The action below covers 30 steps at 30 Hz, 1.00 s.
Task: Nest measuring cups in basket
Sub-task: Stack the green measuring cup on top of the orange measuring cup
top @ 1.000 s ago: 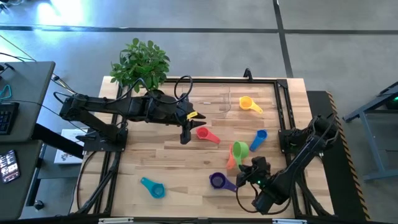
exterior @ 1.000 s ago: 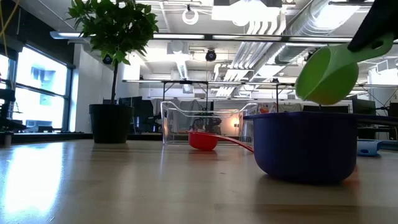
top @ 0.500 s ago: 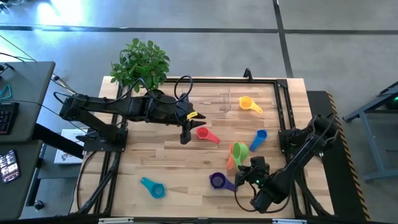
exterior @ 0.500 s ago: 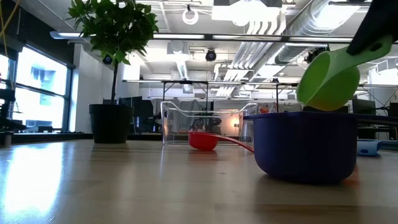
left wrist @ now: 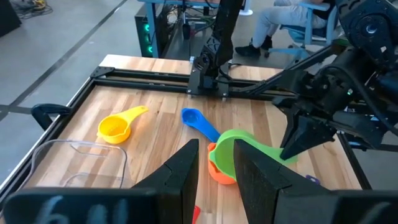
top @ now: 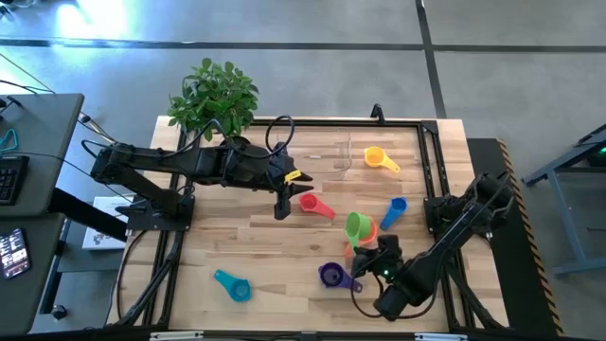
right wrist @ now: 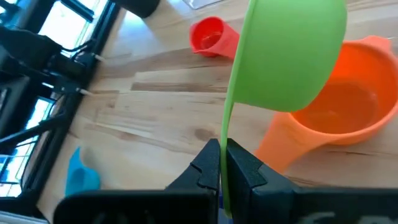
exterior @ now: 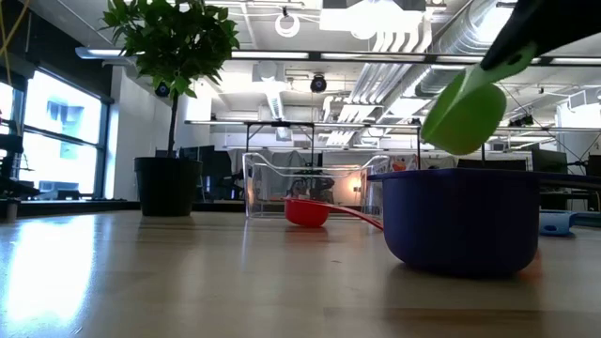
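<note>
High view, unlabelled green cup [top: 357, 225], red cup [top: 309, 202]

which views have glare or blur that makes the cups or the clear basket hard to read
High view: the basket shows only as faint edge glints on the wood. Low view: bright ceiling lights behind; the purple cup looms large and soft. Right wrist view: the green cup, pinched by the right gripper, is so close that it looks blurred.

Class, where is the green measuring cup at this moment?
In the high view, the green measuring cup is right of the table's centre, held by its handle in the right end effector, lifted just above the orange cup.
</note>
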{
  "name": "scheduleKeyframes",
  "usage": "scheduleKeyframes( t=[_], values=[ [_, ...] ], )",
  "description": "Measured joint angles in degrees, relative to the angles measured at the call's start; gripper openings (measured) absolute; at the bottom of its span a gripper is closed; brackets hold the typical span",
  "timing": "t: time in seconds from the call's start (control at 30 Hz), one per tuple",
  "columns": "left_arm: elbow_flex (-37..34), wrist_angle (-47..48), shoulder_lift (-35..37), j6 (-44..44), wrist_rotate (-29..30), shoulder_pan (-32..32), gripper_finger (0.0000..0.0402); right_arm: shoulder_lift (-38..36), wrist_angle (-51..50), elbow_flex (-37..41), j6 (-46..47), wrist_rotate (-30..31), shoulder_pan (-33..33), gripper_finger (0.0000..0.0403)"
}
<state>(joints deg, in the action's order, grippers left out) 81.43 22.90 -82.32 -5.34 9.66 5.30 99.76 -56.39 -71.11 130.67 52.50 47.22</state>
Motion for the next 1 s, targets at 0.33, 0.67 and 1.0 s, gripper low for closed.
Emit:
scheduleKeyframes(
  t=[0.33, 0.67, 1.0],
  values=[
    [0.0, 0.1, 0.0, 0.0, -0.1, 0.0, 0.0090, 0.0, 3.9, 4.5, 0.0, 0.3, -0.4, 0.0000],
    [0.0, 0.1, 0.0, 0.0, -0.1, 0.0, 0.0090, 0.0, 2.8, 4.5, -0.2, -2.9, -0.4, 0.0000],
    [0.0, 0.0, 0.0, 0.0, -0.1, 0.0, 0.0090, 0.0, 4.0, 4.5, -0.2, -4.0, -0.6, 0.0000]
  ],
)
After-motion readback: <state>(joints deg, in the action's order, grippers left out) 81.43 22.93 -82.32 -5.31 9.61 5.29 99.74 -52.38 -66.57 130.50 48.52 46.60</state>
